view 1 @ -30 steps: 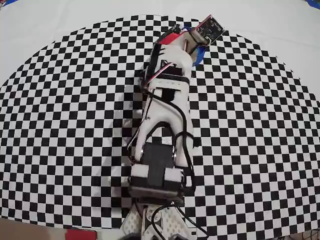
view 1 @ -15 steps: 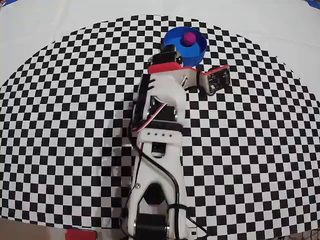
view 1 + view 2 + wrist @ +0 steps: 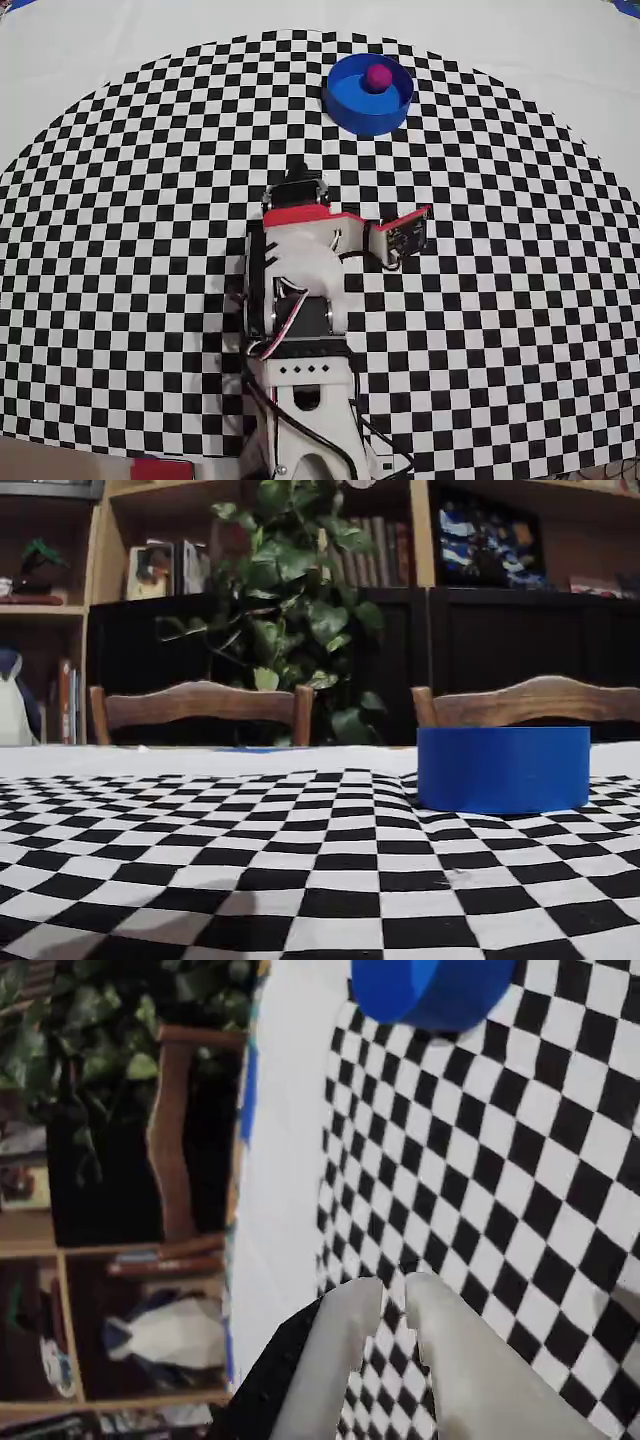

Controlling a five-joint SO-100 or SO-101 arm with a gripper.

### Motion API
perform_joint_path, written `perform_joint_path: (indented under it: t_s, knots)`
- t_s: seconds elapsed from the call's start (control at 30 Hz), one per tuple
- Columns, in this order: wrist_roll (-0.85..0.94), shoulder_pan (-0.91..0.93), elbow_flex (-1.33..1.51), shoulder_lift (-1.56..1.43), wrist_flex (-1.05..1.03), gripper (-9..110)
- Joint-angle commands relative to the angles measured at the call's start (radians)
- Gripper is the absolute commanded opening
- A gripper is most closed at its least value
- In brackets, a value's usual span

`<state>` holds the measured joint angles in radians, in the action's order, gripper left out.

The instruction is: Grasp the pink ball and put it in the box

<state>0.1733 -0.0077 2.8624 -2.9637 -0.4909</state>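
The pink ball [image 3: 378, 77] lies inside the round blue box [image 3: 369, 95] at the far side of the checkered cloth in the overhead view. The box also shows at the top of the wrist view [image 3: 435, 990] and at the right of the fixed view [image 3: 503, 768], where its wall hides the ball. My arm is folded back in the middle of the cloth, well short of the box. My gripper [image 3: 393, 1290] has its white fingers almost together with nothing between them, above bare cloth.
The checkered cloth [image 3: 120, 250] covers a white table [image 3: 100, 40]. Two wooden chairs [image 3: 200, 705], a leafy plant [image 3: 290, 610] and bookshelves stand beyond the far edge. The arm's base and cables [image 3: 310, 430] sit at the near edge.
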Motion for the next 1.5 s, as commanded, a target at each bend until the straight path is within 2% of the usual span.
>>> perform_joint_path:
  t_s: [0.0, 0.37, 0.77, 1.47]
  knots:
    - [-0.006, -0.006, 0.051, -0.106, -0.044, 0]
    - [-0.031, -0.014, 0.213, -0.281, -0.195, 0]
    - [-0.072, -0.018, 0.247, -0.288, -0.324, 0]
    - [-0.077, -0.02, 0.247, -0.288, -0.328, 0]
